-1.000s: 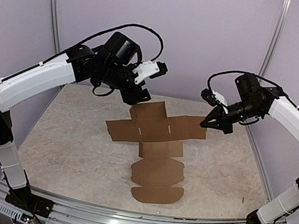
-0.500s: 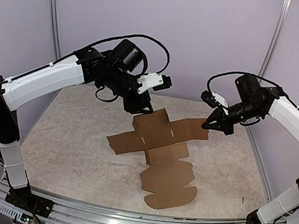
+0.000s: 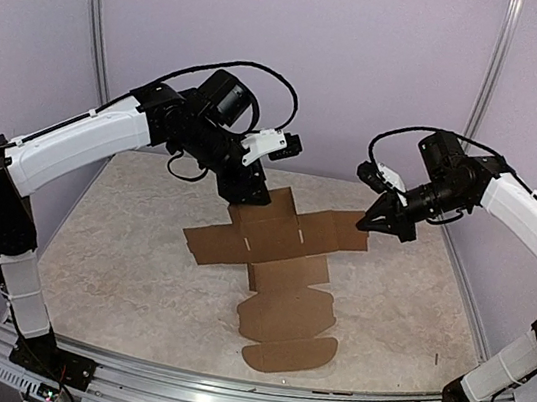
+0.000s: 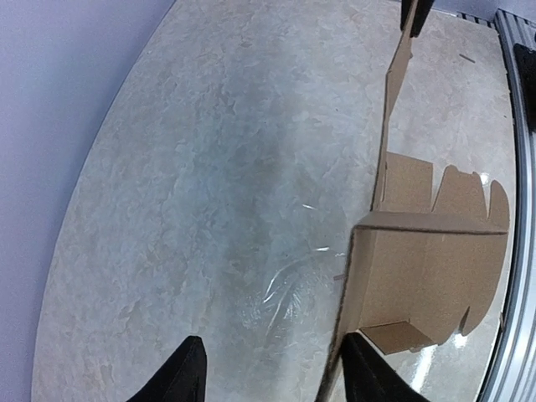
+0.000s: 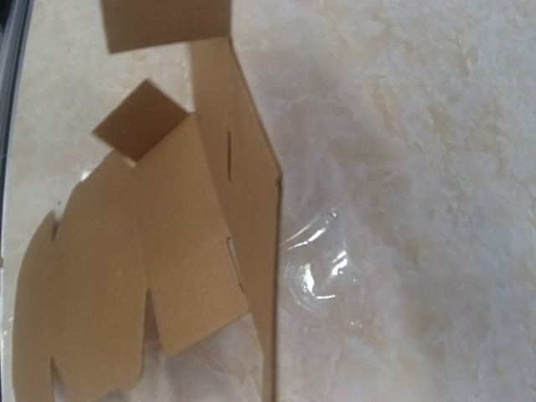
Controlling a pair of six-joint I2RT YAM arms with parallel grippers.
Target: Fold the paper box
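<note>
A plain brown die-cut cardboard paper box (image 3: 284, 264) is being held up in the air above a pale marbled table (image 3: 118, 259), with its rounded tab end being presented nearest the arm bases. At the box's right-hand flap, the edge is being pinched by the black right gripper (image 3: 379, 221), whose jaws are closed tight on the cardboard. At the box's far-left corner, a raised flap is being straddled by the black left gripper (image 3: 253, 191), its jaws set about half open and nothing being clamped.

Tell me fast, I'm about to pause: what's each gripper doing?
Left gripper: open, holding nothing.
Right gripper: closed, pinching a flap of the paper box.
</note>
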